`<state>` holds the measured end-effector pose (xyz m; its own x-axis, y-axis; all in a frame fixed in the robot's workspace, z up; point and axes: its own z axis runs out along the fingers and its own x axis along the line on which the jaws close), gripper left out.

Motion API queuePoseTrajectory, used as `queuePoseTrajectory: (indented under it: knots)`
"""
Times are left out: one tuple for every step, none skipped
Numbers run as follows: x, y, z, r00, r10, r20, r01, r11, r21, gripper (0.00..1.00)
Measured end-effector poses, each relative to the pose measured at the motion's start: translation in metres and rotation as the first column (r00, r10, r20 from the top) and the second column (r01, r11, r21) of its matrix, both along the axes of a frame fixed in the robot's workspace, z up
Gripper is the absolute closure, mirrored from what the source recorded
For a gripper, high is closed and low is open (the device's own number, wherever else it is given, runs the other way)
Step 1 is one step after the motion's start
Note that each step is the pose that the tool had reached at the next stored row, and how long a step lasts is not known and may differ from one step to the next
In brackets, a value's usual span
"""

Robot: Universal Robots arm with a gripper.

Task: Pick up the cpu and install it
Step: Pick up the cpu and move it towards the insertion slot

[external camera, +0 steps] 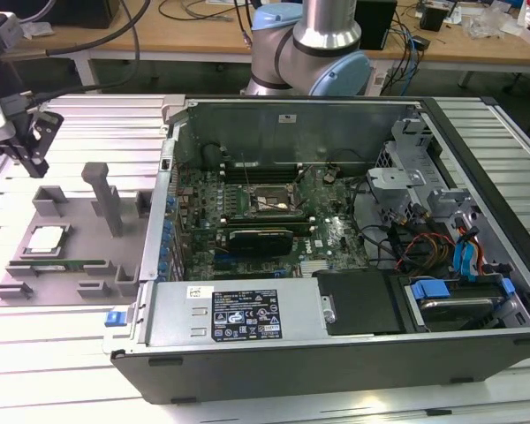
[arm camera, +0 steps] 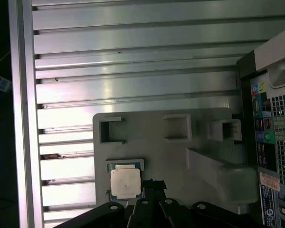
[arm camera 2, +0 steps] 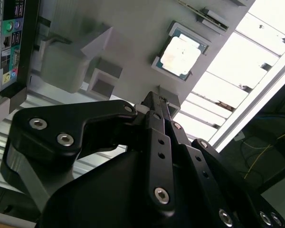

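One cpu [external camera: 49,240] lies flat in a square recess of a grey holder [external camera: 87,231], its shiny metal face up, towards the holder's end on the exterior view's left. We see nothing touching it or resting on it. Just on the near side of it, a thin green memory stick [external camera: 71,265] lies in its own slot of the same holder. A tall grey post [external camera: 102,194] stands upright on the holder between the cpu and the computer case [external camera: 336,362].

Our pincer [external camera: 37,163] hangs in the air over the far left part of the holder, apart from the cpu and above it. In the first wrist view its black tips [arm camera: 154,184] show just beside one edge of the cpu [arm camera: 125,183]. In the second wrist view the pincer [arm camera 2: 156,102] points towards the holder, with the cpu [arm camera 2: 180,54] a little beyond it. The two fingers look pressed together, with nothing between them.

The holder sits on a ribbed metal surface [external camera: 71,362]. The open case lies on its side on that surface, to the exterior view's right of the holder. Inside the case, on the green circuit board [external camera: 336,234], we see the dark, metal-framed socket [external camera: 265,201], well apart from the cpu. At the far side of the case stands the arm's base [external camera: 322,35].
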<state>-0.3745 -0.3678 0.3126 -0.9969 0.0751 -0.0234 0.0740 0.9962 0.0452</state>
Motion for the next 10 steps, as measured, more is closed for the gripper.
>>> queuePoseTrajectory:
  knots:
    - [-0.0007, 0.0000, -0.0002, 1.0000, 0.000, -0.0001, 0.000, 1.0000, -0.0001, 0.89]
    - [-0.0011, 0.0000, -0.0005, 1.0000, 0.000, -0.0001, 0.000, 1.0000, -0.0001, 0.89]
    - [-0.0015, 0.0000, -0.0006, 1.0000, 0.000, -0.0002, 0.000, 1.0000, -0.0001, 0.89]
    - [-0.0018, 0.0000, -0.0009, 1.0000, 0.000, -0.0001, 0.000, 1.0000, -0.0001, 0.89]
    - [-0.0021, 0.0000, -0.0011, 1.0000, 0.000, -0.0002, 0.000, 1.0000, -0.0001, 0.89]
    - [-0.0025, 0.0000, -0.0014, 1.0000, 0.000, -0.0001, 0.000, 1.0000, -0.0001, 0.89]
    - [-0.0029, 0.0000, -0.0018, 1.0000, 0.000, -0.0001, 0.000, 1.0000, 0.0000, 0.89]
    - [-0.0031, 0.0000, -0.0020, 1.0000, 0.000, -0.0001, 0.000, 1.0000, -0.0001, 0.89]
    - [-0.0034, 0.0000, -0.0022, 1.0000, 0.000, -0.0001, 0.000, 1.0000, -0.0001, 0.89]
    - [-0.0039, 0.0000, -0.0027, 1.0000, 0.000, -0.0001, 0.000, 1.0000, -0.0001, 0.89]
